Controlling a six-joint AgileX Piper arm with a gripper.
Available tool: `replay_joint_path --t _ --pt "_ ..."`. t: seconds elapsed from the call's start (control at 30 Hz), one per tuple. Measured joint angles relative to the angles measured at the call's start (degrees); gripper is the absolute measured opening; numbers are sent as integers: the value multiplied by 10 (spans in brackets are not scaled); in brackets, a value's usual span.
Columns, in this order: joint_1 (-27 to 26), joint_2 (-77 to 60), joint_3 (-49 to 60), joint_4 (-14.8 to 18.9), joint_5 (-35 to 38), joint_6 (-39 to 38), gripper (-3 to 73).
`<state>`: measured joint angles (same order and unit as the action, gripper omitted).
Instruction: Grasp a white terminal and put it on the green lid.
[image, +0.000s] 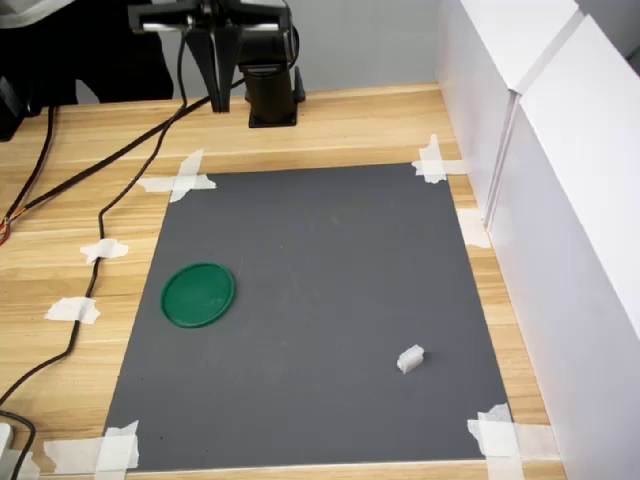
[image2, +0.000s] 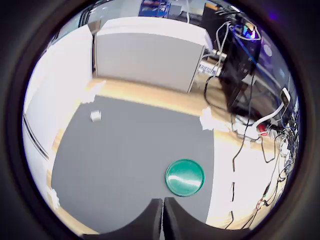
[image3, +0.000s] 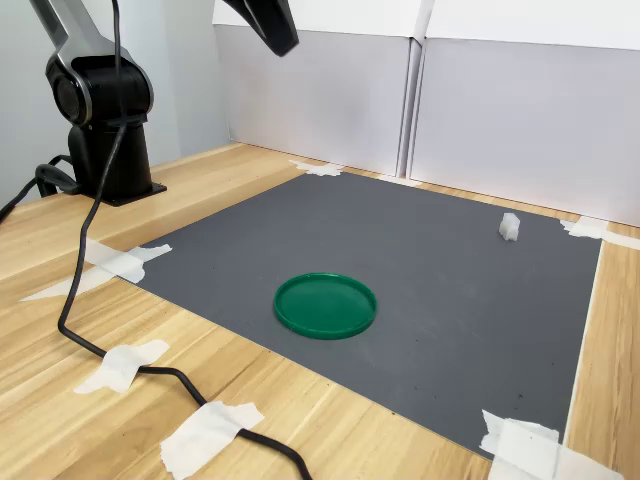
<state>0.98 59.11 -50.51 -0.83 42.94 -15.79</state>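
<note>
Grey mat (image: 320, 300): white terminal (image: 410, 358) far from raised gripper (image2: 163, 220).

The green lid (image3: 326, 305) lies mid-frame on the grey mat (image3: 420, 270), the white terminal (image3: 509, 227) right of centre, the tool (image3: 272, 25) at top.

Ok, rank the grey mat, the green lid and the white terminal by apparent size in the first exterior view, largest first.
1. Grey mat, by far the largest.
2. Green lid.
3. White terminal, the smallest, though it lies slightly nearer the camera than the lid.
</note>
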Motion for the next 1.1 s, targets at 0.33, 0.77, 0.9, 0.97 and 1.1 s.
replay_joint_path --t 0.33,0.77,0.9,0.97,1.1 --pt "0 200 -157 4 115 34 198" --pt "2 356 -348 31 165 80 611" --pt "37 387 -383 30 172 116 621" --pt "68 402 -398 31 176 136 623" --pt "124 435 -428 32 176 169 623"
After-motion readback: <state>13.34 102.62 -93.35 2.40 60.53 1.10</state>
